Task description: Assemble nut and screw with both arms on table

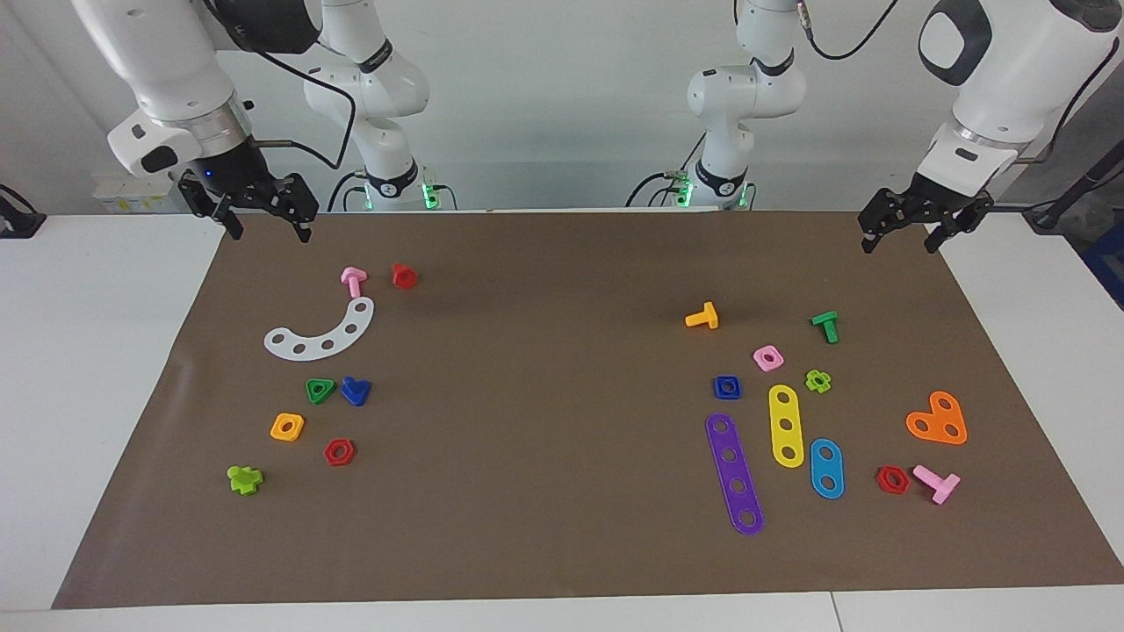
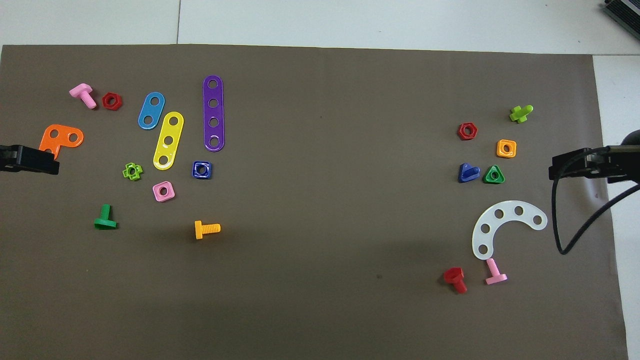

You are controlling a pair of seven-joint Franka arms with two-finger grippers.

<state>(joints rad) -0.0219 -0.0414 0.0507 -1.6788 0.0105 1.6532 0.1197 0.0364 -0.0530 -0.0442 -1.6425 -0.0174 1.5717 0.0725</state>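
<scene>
- Facing view: white counter (image 1: 105, 369) carries a brown mat (image 1: 544, 421); pale wall at the robots' end, green lights at both arm bases.
- Left tool (image 1: 906, 235) hangs over the mat's corner at the left arm's end, fingers spread, nothing in them. Right tool (image 1: 263, 219) hangs over the mat's corner at the right arm's end, also spread and empty.
- Blue nut (image 1: 726, 386) lies flat on the mat toward the left arm's end, near the pink nut (image 1: 767, 357) and just beside the purple strip (image 1: 734, 474).
- Blue screw (image 1: 355, 391) lies toward the right arm's end, just beside the green triangular nut (image 1: 320, 390). Nut and screw well apart.
- Overhead view: mat covers most of the counter (image 2: 350, 22); white seams show at the top edge.
- Nut (image 2: 201, 170) sits between purple strip (image 2: 213, 113) and pink nut (image 2: 164, 191); screw (image 2: 468, 173) beside green triangular nut (image 2: 494, 175).
- Only the tool tips show at the frame edges: left tool (image 2: 30, 160), right tool (image 2: 575, 165).
</scene>
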